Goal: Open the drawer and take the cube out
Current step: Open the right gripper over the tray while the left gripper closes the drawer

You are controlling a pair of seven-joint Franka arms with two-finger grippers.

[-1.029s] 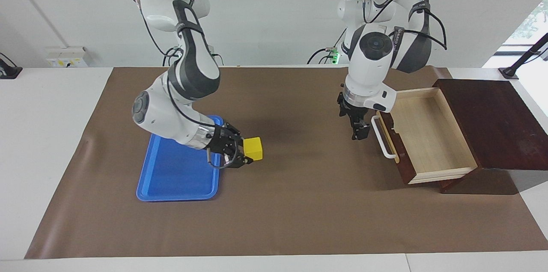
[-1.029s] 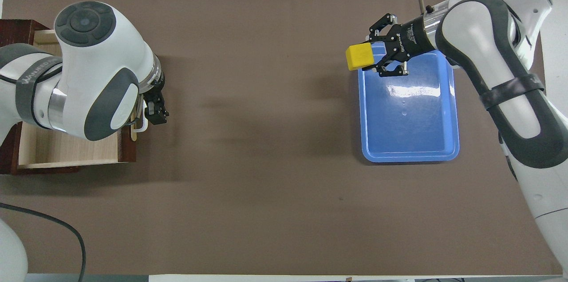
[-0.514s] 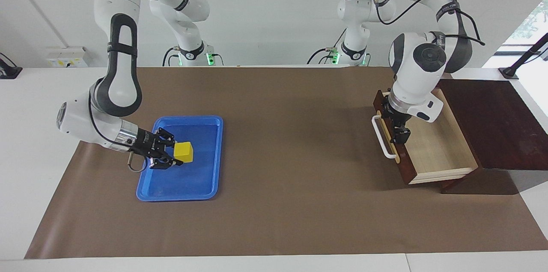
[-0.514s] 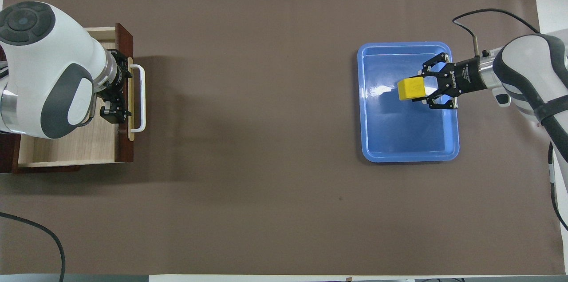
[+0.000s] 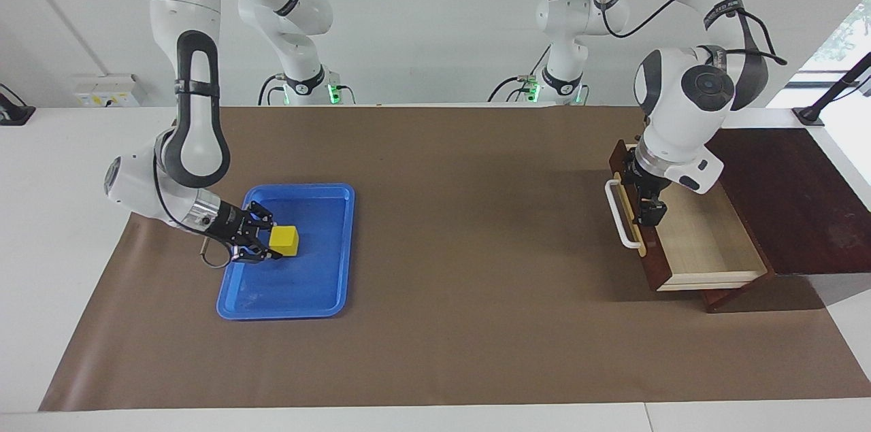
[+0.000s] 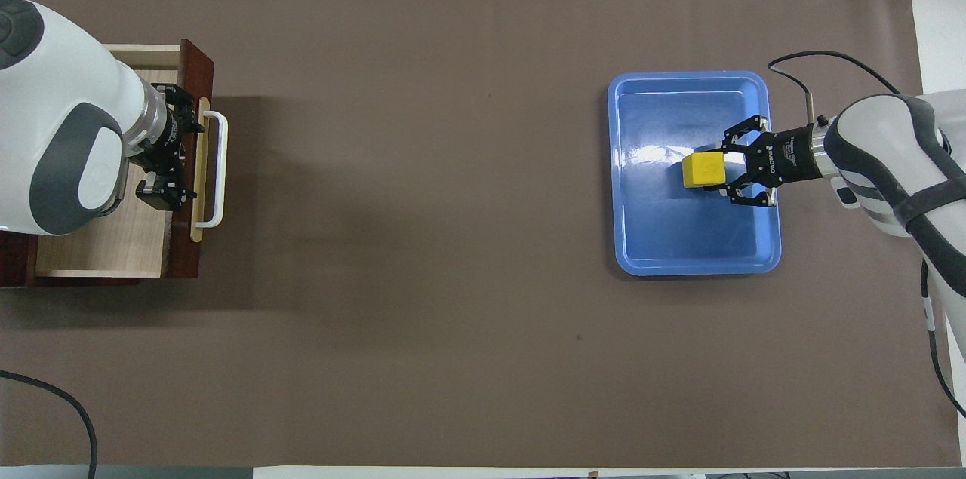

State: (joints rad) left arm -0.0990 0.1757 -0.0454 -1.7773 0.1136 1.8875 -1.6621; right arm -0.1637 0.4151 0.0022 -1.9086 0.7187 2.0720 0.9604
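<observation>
The yellow cube (image 5: 284,239) (image 6: 703,170) is low in the blue tray (image 5: 309,306) (image 6: 687,77), between the fingers of my right gripper (image 5: 271,245) (image 6: 723,171), which is shut on it. I cannot tell whether the cube rests on the tray floor. The drawer (image 5: 654,263) (image 6: 183,256) stands part open, its pale inside (image 5: 704,241) bare. My left gripper (image 5: 650,212) (image 6: 160,194) is open, against the outer face of the front panel beside the white handle (image 5: 620,214) (image 6: 217,170).
The drawer belongs to a low dark-wood cabinet (image 5: 789,194) at the left arm's end of the table. A brown mat (image 5: 476,228) covers the table between the cabinet and the tray.
My right gripper carried the cube from the tray's edge to over the tray and lowered it. My left gripper moved to the drawer front, and the drawer slid partly into the cabinet.
</observation>
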